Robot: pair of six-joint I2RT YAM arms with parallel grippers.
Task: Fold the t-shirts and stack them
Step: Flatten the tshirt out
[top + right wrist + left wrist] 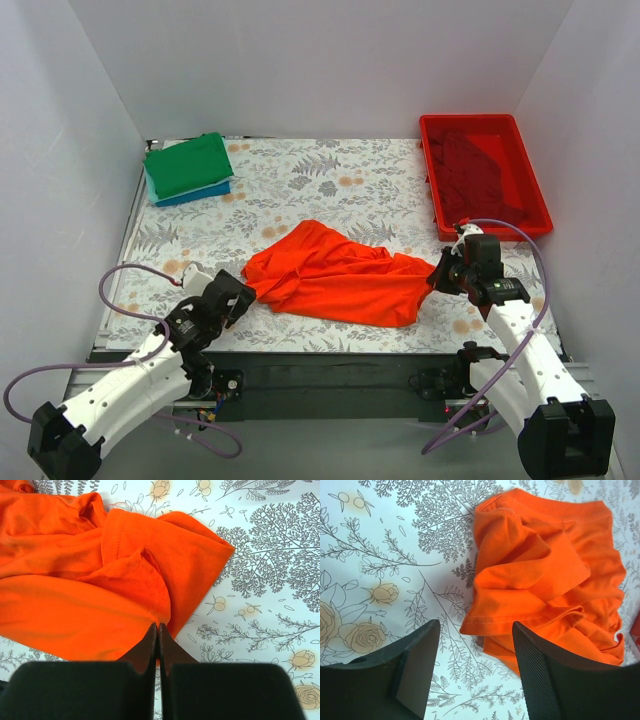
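Had green t-shirt (pixel 187 164) folded on blue t-shirt (pixel 196 196). Had not folded orange t-shirt (pixel 335 275) or dark red t-shirt (pixel 480 170). Pinched orange cloth with right gripper (pixel 437 273); held left gripper (pixel 243 292) apart.

Orange-red t-shirt (pixel 335 275); green t-shirt (pixel 188 165); blue t-shirt (pixel 200 193); dark red t-shirt (pixel 475 170); red bin (pixel 470 119); tablecloth (pixel 330 180) grey-leaf, tan-rose print.

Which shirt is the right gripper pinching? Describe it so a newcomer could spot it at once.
On the floral table, look at the near middle, between the two arms. The orange shirt lies there crumpled, its right end pinched in the right gripper. Unlike it, the green shirt and blue shirt sit folded far left, and the dark red shirt lies in the red bin.
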